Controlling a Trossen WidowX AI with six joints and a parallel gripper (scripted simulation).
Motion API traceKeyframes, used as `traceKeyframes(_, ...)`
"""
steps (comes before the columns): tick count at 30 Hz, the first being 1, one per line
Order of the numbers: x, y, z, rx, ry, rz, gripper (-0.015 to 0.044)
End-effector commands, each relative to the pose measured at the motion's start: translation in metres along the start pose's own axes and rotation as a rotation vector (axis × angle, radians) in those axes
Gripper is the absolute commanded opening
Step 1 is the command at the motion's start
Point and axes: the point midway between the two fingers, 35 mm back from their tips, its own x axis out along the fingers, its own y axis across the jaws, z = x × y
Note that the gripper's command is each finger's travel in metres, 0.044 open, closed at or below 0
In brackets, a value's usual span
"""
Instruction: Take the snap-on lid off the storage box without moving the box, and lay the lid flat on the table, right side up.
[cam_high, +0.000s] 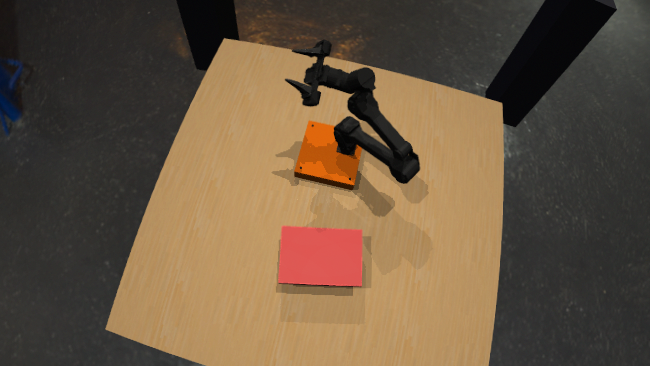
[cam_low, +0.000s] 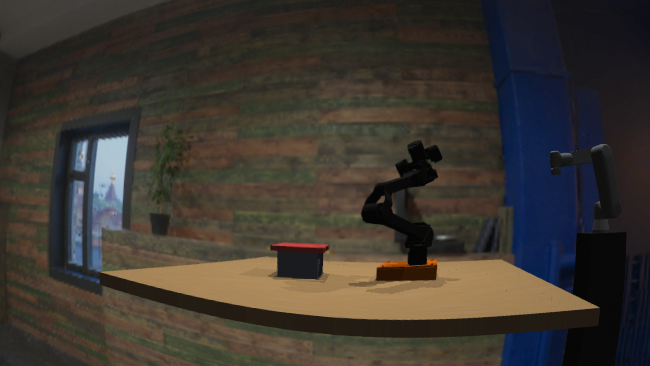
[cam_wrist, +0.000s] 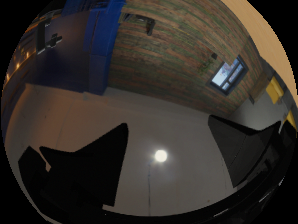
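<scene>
The red lid (cam_high: 320, 256) (cam_low: 300, 247) sits flat on top of the dark grey storage box (cam_low: 300, 265) and overhangs its sides. The box stands upright on the wooden table (cam_high: 215, 250) (cam_low: 475, 300); in the top view the lid hides nearly all of it. My gripper (cam_high: 290, 65) (cam_wrist: 170, 123) is wide open and empty. It is raised high above the table, on the far side of the arm's base from the box, well away from the lid. The wrist view shows the wall and ceiling between and beyond the fingers, not the box or lid.
The arm stands on an orange base block (cam_high: 320, 155) (cam_low: 406, 273), a short way from the box. Dark posts (cam_high: 212, 30) (cam_high: 545, 65) stand beyond the table's far corners. A second, grey arm (cam_low: 606, 180) stands on a black pedestal off the table.
</scene>
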Motion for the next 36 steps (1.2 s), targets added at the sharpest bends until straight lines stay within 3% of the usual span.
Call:
traceKeyframes(1,0.001,-0.001,0.001,-0.001,-0.001,-0.005,0.0374)
traceKeyframes(7,0.018,-0.035,0.020,-0.055,-0.031,-0.198,0.0235)
traceKeyframes(23,0.016,-0.172,0.043,-0.338,0.067,-0.804,0.0235)
traceKeyframes(36,-0.074,-0.290,0.031,-0.704,0.485,-1.360,0.0235)
